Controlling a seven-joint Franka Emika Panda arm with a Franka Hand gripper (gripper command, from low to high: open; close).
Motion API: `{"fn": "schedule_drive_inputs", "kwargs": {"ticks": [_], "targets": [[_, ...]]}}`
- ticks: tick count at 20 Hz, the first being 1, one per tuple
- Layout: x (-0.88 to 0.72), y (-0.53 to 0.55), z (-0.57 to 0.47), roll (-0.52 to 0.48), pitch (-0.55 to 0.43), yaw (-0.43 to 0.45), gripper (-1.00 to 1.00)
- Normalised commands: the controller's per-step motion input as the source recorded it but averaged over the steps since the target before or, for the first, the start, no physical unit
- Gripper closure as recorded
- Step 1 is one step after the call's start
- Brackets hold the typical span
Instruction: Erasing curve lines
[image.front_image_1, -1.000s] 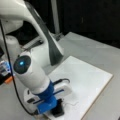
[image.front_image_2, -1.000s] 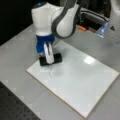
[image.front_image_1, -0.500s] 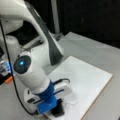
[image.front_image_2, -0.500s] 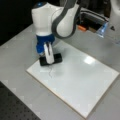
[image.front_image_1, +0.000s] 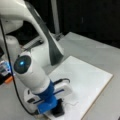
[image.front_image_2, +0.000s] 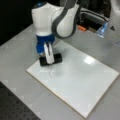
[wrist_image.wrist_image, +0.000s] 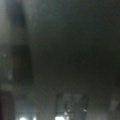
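Just beside the jaws, curve lines (image.front_image_2: 51, 73)

Thin wavy curve lines (image.front_image_2: 51, 72) on whiteboard (image.front_image_2: 82, 80)

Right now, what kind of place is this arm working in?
Probably a robotics lab bench: a flat grey table carrying a white rectangular whiteboard, dark backdrop behind, and the hand holding a black eraser block beside a thin wavy pen stroke.
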Motion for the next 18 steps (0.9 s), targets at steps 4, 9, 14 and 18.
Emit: {"fn": "schedule_drive_inputs", "kwargs": {"ticks": [4,9,14,18], "targets": [[-0.06,0.25,-0.21,-0.072,-0.011,-0.076,1.00],[0.01,0.30,-0.23,-0.090,0.000,-0.101,1.00],[0.11,0.35,-0.27,-0.095,-0.001,-0.139,1.00],[0.16,0.28,-0.28,-0.078,0.023,-0.077,1.00]]}}
